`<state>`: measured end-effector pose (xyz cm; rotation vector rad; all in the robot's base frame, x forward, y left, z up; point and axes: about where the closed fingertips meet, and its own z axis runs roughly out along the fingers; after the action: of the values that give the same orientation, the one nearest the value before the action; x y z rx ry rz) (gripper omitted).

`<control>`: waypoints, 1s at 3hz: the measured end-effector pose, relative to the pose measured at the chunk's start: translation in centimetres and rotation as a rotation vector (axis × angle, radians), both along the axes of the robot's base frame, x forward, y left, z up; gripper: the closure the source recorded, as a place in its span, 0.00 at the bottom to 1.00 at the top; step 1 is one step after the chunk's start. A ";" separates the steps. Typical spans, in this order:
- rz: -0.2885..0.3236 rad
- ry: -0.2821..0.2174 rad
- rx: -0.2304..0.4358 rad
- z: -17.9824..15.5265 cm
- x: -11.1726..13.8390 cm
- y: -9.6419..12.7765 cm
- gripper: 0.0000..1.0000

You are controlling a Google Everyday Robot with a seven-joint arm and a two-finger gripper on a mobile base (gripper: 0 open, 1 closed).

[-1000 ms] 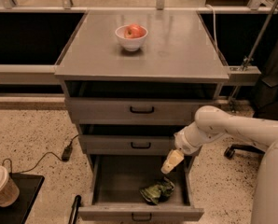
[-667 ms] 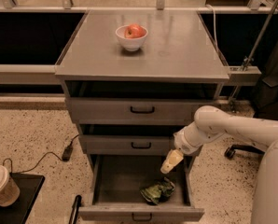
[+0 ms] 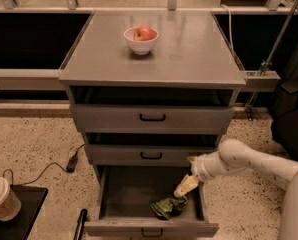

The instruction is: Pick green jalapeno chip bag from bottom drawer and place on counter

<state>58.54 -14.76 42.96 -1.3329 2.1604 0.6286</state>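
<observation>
The fingers [image 3: 185, 186] show as one pale tapered wedge; spread or pressed together, I cannot tell. The gripper [image 3: 180, 193] points down just above the green jalapeno chip bag [image 3: 168, 207], crumpled shiny foil lying front right in the open bottom drawer [image 3: 124, 194]. The drawer's smooth grey floor is bare to the left, and its right wall is close beside the rounded white arm [image 3: 239, 159]. Above are two shallower drawers [image 3: 114, 119], then the flat metal desk [image 3: 189, 49] with a white bowl [image 3: 139, 45] holding a red apple [image 3: 145, 32].
</observation>
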 end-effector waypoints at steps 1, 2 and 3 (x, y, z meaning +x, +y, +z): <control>0.000 0.052 0.091 -7.5 0.4 0.2 0.00; 0.000 0.051 0.089 -7.6 0.4 0.3 0.00; 0.005 0.017 0.020 -9.5 0.3 0.2 0.00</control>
<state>58.87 -14.54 33.51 -1.3276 2.1593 0.6633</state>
